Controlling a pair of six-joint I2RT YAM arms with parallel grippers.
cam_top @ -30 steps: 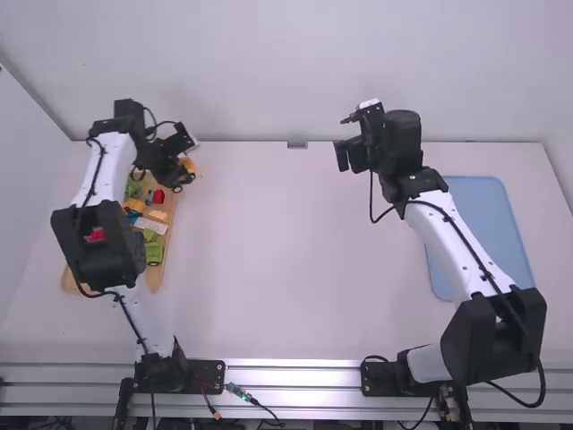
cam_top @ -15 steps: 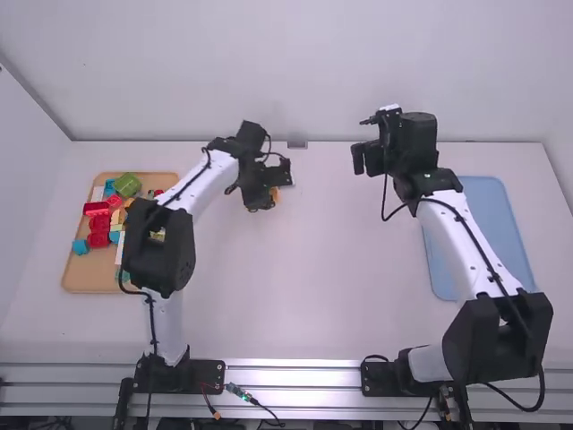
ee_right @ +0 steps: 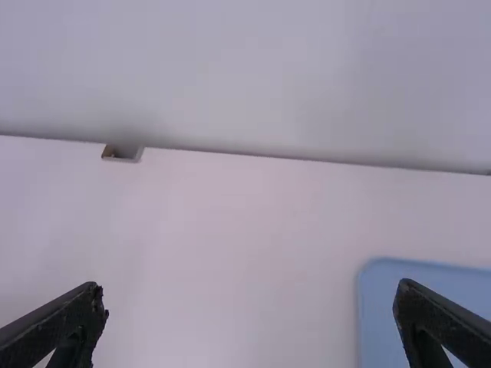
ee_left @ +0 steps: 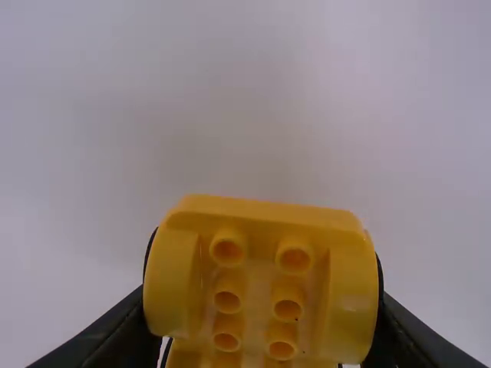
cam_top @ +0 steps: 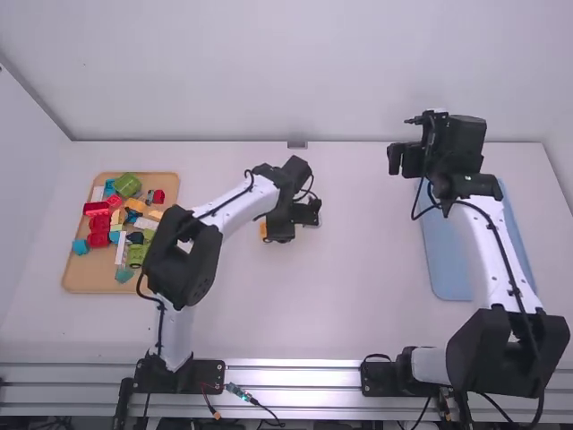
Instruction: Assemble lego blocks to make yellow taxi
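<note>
Over the middle of the table is my left gripper [cam_top: 279,235], with a bit of the yellow block [cam_top: 264,231] showing at its side. In the left wrist view my left gripper [ee_left: 262,307] is shut on that yellow block [ee_left: 261,211], whose hollow side with several round tubes faces the camera. My right gripper [cam_top: 405,159] hangs above the table's back right part, short of the blue tray. Its two fingers stand wide apart in the right wrist view, so that gripper [ee_right: 249,314] is open with nothing between them.
A wooden tray [cam_top: 89,285] at the left holds several red, green, blue, orange and white blocks. At the right lies a blue tray [cam_top: 450,278], partly under the right arm. A small bracket [cam_top: 297,144] sits at the table's back edge.
From the wooden tray, my left gripper has swung right to the table's middle with the yellow block in it. My right gripper has shifted to the right.
</note>
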